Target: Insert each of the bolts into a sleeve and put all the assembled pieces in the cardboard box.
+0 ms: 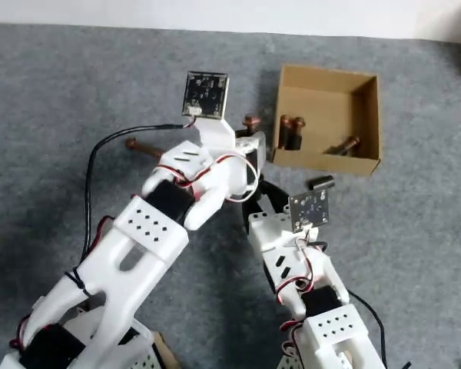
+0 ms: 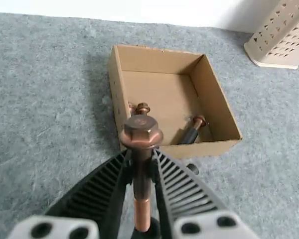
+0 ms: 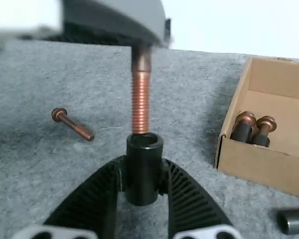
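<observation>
Right gripper [image 3: 142, 179] is clamped on the upright black cylindrical sleeve [image 3: 145, 149], just outside the brown cardboard box [image 3: 259, 159]. The copper hex-head bolt [image 3: 140, 94] hangs vertical directly above, threaded tip at the sleeve mouth, apparently not yet in. Axes look coaxial. Left gripper [image 2: 141, 162] is closed on the shank under the head. Next move reads as straight down. A loose copper bolt [image 3: 72, 124] lies flat beyond, away from the box. Assembled pieces [image 3: 251, 127] sit inside it.

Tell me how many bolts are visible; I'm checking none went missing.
5. One bolt in the left gripper, one loose on the mat, three sleeved inside the box. Others may be hidden.
</observation>
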You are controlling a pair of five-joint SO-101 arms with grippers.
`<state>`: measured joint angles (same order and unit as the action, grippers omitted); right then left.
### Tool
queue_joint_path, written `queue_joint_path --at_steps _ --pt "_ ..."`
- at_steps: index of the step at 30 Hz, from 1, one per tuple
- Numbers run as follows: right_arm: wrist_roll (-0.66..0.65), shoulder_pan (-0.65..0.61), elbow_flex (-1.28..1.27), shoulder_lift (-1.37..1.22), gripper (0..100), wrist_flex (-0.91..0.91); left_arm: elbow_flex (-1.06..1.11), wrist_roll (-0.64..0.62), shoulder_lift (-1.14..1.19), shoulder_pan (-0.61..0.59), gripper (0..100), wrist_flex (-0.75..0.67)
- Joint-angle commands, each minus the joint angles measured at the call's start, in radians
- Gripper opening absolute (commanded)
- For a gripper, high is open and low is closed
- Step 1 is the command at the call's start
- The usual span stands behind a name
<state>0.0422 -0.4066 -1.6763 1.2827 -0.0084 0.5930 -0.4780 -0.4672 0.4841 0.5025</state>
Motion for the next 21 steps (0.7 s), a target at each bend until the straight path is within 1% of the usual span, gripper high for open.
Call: queue_joint_path --at_steps 1,6,11,15,21 --pt "-0.008 -0.015 -0.143 0.021 0.4 -0.045 0.018 -0.008 -0.053 0.016 1 -0.091" --pt "-0.008 -0.044 -0.143 0.021 0.4 -0.045 0.022 -0.011 -0.053 0.031 1 -0.098" --pt "-0.008 -0.042 -0.143 0.021 0.4 -0.047 0.025 -0.011 -0.053 0.059 1 -0.095" --pt "-0.008 -0.039 -0.143 0.021 0.4 -0.044 0.016 -0.011 -0.054 0.073 1 -0.029" --pt "-0.008 -0.039 -0.143 0.021 0.4 -0.042 0.015 -0.008 -0.054 0.039 1 -0.032"
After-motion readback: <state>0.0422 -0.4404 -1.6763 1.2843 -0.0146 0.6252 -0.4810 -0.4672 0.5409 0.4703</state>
